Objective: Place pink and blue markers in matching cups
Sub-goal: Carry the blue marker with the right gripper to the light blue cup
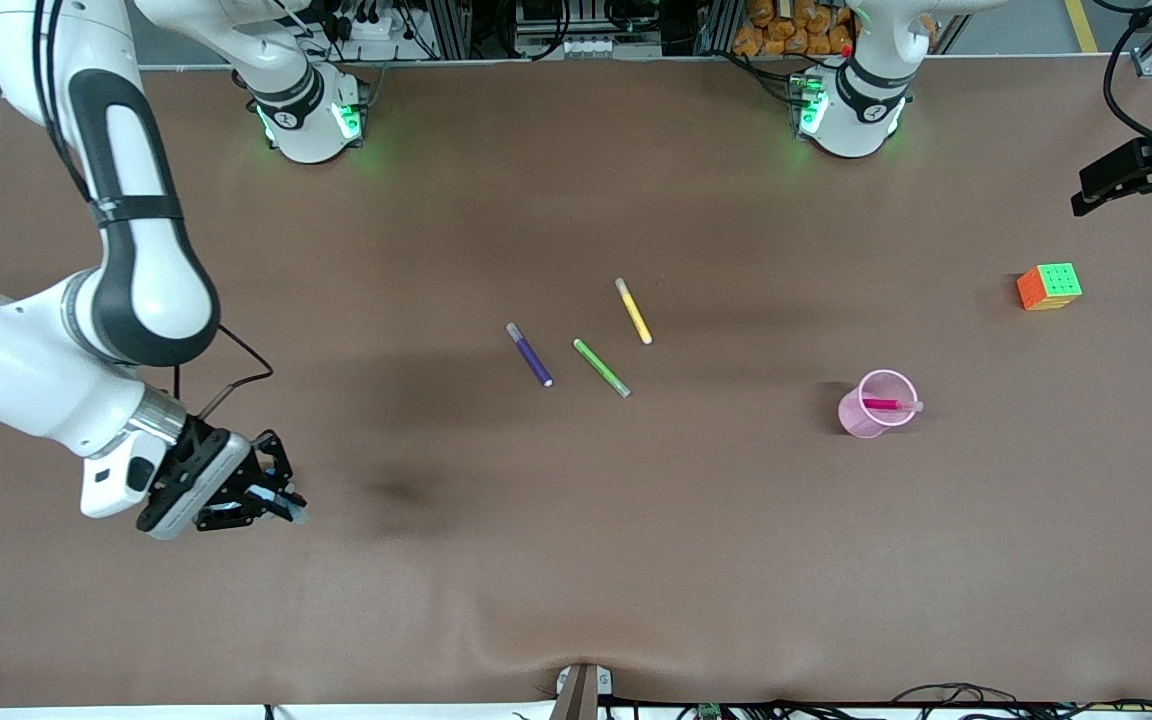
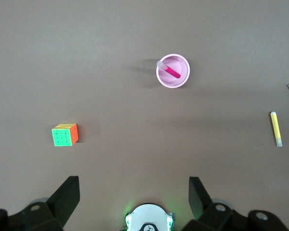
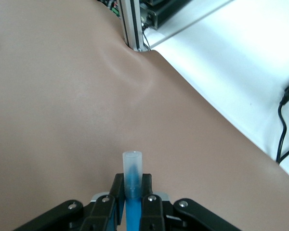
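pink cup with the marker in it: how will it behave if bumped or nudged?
Probably tips easily: the pink cup looks thin, translucent and light, and the pink marker leans across it, its cap sticking past the rim. It would likely slide on the table under a low push. Neither gripper is near it.

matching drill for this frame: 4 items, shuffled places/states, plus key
1. pink marker
2. blue marker
3. green marker
4. cube

A. lies on the table between the purple marker and the yellow marker
B. held in the right gripper
C. in the pink cup
D. toward the left arm's end of the table

Pairs: 1-C, 2-B, 3-A, 4-D. The left gripper waits, open.
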Controlling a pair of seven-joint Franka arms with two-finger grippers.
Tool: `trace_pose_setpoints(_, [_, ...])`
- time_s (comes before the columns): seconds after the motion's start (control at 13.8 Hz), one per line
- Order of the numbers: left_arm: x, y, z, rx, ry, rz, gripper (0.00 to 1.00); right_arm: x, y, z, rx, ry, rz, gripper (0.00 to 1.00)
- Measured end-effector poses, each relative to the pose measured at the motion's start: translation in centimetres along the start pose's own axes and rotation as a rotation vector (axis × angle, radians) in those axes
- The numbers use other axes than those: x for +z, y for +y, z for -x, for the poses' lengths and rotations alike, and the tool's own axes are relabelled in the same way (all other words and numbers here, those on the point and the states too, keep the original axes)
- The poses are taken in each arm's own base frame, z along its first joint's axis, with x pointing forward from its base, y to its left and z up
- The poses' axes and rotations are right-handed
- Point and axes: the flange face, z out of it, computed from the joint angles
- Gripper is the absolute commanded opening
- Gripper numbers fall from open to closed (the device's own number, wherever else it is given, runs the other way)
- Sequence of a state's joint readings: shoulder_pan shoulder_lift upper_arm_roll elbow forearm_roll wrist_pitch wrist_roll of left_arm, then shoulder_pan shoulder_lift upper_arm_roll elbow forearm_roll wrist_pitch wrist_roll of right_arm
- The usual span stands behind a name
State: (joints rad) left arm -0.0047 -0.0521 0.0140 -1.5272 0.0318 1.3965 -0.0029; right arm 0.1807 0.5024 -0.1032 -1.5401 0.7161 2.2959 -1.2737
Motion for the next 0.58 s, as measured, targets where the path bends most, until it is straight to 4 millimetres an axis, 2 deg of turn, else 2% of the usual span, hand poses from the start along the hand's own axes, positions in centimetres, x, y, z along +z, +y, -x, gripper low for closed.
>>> trace_pose_setpoints(0.22, [0.0, 0.1, 0.0, 0.003, 0.001, 0.000, 1.00, -1.3, 1.9, 2.2, -0.092, 0.070, -0.034, 0.00])
trace_pose_setpoints(0.58, [-0.3, 0.2, 0.0, 0.004, 0.006, 0.000, 1.00, -3.8, 5.0, 7.5, -0.194, 0.167, -0.116, 0.00])
